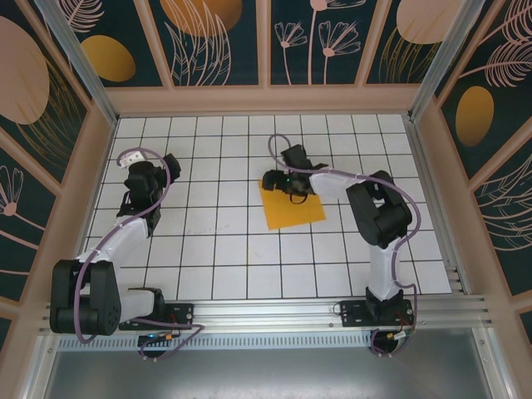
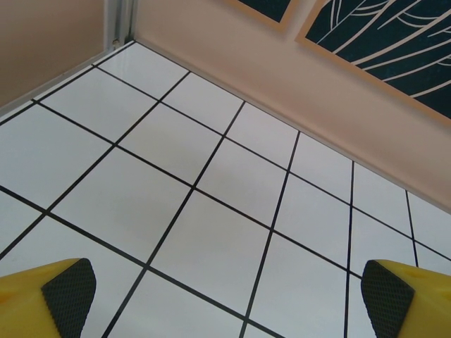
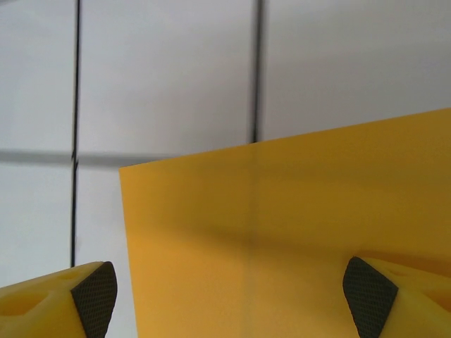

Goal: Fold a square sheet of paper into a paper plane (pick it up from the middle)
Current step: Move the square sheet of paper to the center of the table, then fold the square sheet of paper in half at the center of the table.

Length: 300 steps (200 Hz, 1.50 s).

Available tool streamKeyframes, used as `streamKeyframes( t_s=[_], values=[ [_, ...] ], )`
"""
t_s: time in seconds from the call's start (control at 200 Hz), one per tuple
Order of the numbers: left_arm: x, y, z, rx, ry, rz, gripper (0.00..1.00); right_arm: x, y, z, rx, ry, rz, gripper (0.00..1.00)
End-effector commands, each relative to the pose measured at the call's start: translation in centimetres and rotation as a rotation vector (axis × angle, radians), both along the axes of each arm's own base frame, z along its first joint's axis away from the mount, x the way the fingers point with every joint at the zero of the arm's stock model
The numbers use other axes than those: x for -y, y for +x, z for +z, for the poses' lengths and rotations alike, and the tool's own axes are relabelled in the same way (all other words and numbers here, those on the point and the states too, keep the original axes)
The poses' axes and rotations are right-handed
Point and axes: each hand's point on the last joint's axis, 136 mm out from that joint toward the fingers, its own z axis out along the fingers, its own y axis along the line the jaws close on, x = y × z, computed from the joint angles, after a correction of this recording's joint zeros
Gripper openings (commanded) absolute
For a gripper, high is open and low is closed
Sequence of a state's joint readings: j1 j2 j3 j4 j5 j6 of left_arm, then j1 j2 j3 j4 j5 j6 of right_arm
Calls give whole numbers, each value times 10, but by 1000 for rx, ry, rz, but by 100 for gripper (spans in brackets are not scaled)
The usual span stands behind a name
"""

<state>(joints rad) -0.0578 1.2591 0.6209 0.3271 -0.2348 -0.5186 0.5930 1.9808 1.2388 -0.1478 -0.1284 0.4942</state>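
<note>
Right fingertips: two yellow fingers with black textured pads (image 3: pixel 95 299) are framing the bottom of the right wrist view, one at each corner.
Right gripper: the black two-finger right gripper (image 3: pixel 229 296) is standing with its jaws wide apart and nothing clamped between them. From above, it (image 1: pixel 287 184) is hanging over the far edge of the paper. Whether it is touching the paper cannot be told.
Paper: the thin orange-yellow square sheet of paper (image 1: pixel 293 208) is lying flat on the tiles, right of the table's middle and turned slightly off the grid. In the right wrist view the sheet (image 3: pixel 296 225) is spreading beneath the open jaws with one corner pointing up-left, and a faint vertical line is running down it.
Left gripper: the left gripper (image 2: pixel 225 289), with the same yellow fingers and black pads, is holding its jaws fully apart over bare tiles. From above, it (image 1: pixel 148 166) is sitting near the far left of the table, well apart from the paper.
Table: the white tiled tabletop with black grid lines (image 1: pixel 224 249) is carrying the sheet.
Walls: dark panels printed with orange ovals and pale leaves (image 1: pixel 216 41) are enclosing the table.
</note>
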Motion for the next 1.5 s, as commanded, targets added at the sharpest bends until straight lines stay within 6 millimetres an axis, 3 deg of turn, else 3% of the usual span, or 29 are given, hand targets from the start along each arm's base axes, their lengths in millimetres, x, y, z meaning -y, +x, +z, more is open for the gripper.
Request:
streamKeyframes(
  t_s=[0.0, 0.105, 0.155, 0.215, 0.28, 0.46, 0.691, 1.071, 1.326, 1.496],
  values=[
    [-1, -4, -9, -28, -29, 10, 99, 16, -89, -42, -262, -163, 92, 88],
    [-1, -4, -15, -47, -54, 18, 98, 3, -82, -4, -211, -115, 151, 88],
    [2, -3, -17, -59, -63, 5, 99, -3, -69, 24, -151, -89, 172, 89],
    [5, -1, -19, -78, -71, -8, 98, -1, -54, 51, -77, -93, 171, 94],
    [8, 1, -22, -108, -73, -24, 99, 7, -51, 62, -43, -134, 187, 99],
    [22, 7, -30, -148, -83, -106, 99, 42, -72, 29, -120, -355, 207, 99],
    [28, 14, -35, -145, -109, -131, 99, 35, -100, 8, -207, -396, 305, 99],
    [28, 15, -45, -176, -106, -131, 99, 36, -102, -25, -287, -443, 298, 98],
    [26, 14, -50, -189, -103, -122, 98, 53, -118, -54, -364, -502, 288, 91],
    [26, 13, -51, -193, -103, -120, 98, 58, -120, -59, -373, -524, 265, 88]
  ],
)
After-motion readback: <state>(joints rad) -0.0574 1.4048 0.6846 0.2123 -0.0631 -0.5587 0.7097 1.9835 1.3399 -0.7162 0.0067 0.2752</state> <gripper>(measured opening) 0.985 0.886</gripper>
